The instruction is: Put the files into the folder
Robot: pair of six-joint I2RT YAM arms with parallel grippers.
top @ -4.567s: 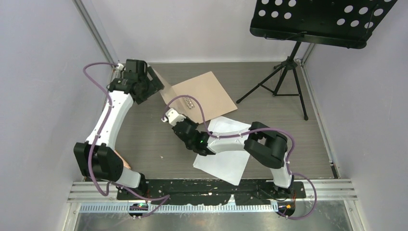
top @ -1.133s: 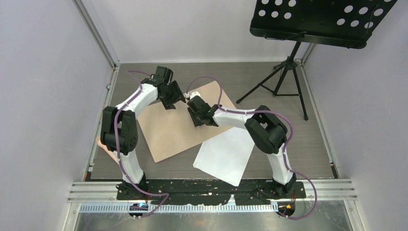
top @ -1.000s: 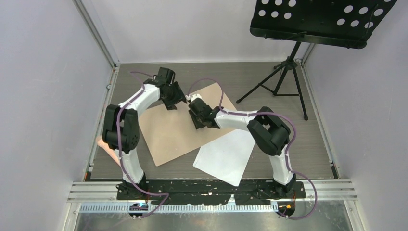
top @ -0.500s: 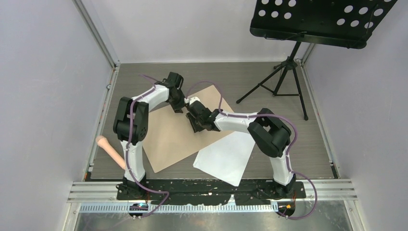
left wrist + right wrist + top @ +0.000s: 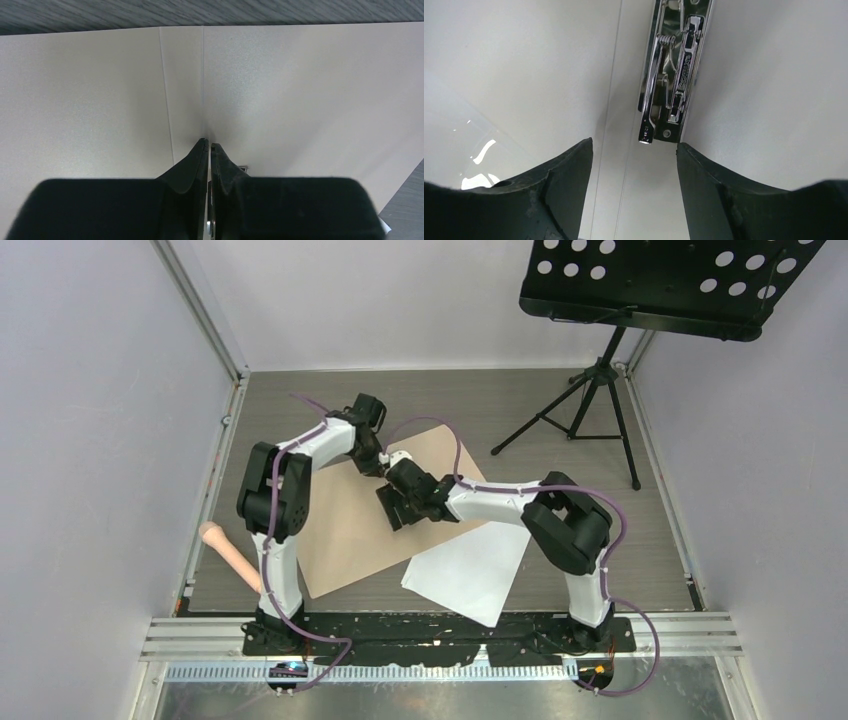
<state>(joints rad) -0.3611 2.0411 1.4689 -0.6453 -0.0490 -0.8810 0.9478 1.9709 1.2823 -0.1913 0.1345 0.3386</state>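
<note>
The tan folder [image 5: 340,530] lies open and flat on the table, both leaves spread. The files [image 5: 465,565], white sheets, lie to its near right, outside it, with their far part under the right leaf. My left gripper [image 5: 376,464] is low over the far end of the folder's crease [image 5: 202,75], jaws shut with nothing seen between them [image 5: 209,145]. My right gripper [image 5: 393,508] hovers just nearer along the crease, open [image 5: 634,145], empty, over the inner face [image 5: 524,60]. A shiny metal clip mechanism [image 5: 674,75] sits on the spine ahead of its fingers.
A black music stand [image 5: 600,390] stands on its tripod at the back right, its perforated desk [image 5: 670,280] overhanging the corner. A pinkish rod-like object [image 5: 226,552] lies at the left table edge. Metal rails [image 5: 440,635] run along the near edge.
The left gripper has closed and slid right onto the folder's spine. The right gripper has opened and drawn back toward me along the crease. The folder has shifted slightly.
</note>
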